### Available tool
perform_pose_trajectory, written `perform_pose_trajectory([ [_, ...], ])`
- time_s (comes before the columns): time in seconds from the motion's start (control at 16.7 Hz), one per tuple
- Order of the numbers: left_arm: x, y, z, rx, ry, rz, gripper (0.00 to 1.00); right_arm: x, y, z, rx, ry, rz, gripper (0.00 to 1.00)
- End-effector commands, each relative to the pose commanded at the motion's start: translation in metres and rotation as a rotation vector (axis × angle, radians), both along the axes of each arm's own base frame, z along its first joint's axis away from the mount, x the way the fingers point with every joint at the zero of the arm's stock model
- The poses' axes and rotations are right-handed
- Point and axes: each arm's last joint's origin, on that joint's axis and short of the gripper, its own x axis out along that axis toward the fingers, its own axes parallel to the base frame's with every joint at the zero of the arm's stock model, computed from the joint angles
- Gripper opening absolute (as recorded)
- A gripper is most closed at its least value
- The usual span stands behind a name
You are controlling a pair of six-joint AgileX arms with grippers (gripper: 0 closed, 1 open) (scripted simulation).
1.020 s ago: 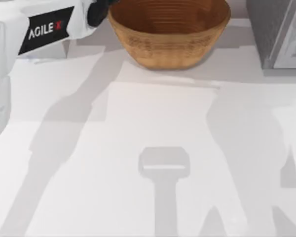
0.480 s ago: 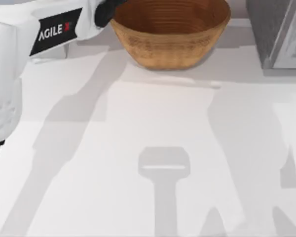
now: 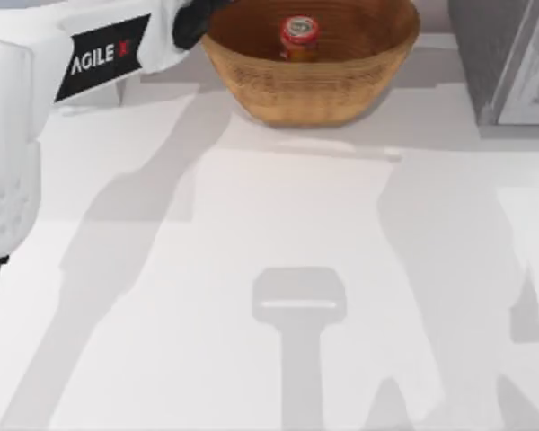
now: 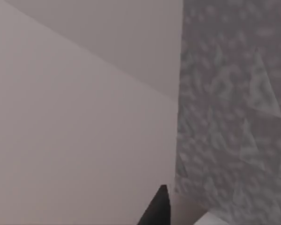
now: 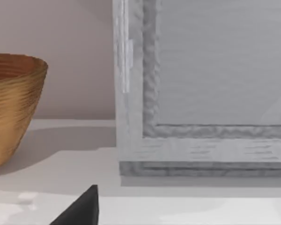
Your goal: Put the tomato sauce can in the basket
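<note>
"AGILE X" on the left arm (image 3: pixel 99 54) (black plate, white letters).

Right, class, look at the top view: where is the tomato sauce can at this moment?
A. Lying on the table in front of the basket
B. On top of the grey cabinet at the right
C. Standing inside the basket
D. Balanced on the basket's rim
C: the tomato sauce can stands upright inside the basket, its red top facing up, with woven wall visible all around it and the left arm beside the rim.
</note>
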Motion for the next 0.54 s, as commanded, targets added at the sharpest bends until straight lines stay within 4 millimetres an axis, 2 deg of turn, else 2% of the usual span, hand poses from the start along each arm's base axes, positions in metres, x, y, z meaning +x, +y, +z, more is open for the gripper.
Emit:
perform_pose_trajectory([
  [0.18,0.0000,0.0000,0.0000,0.000,0.000,0.000,0.98,0.0000,0.0000,0.0000,0.000,0.000,0.000,1.00],
  [0.54,0.0000,0.0000,0.0000,0.000,0.000,0.000,1.00,0.0000,0.0000,0.0000,0.000,0.000,0.000,1.00],
])
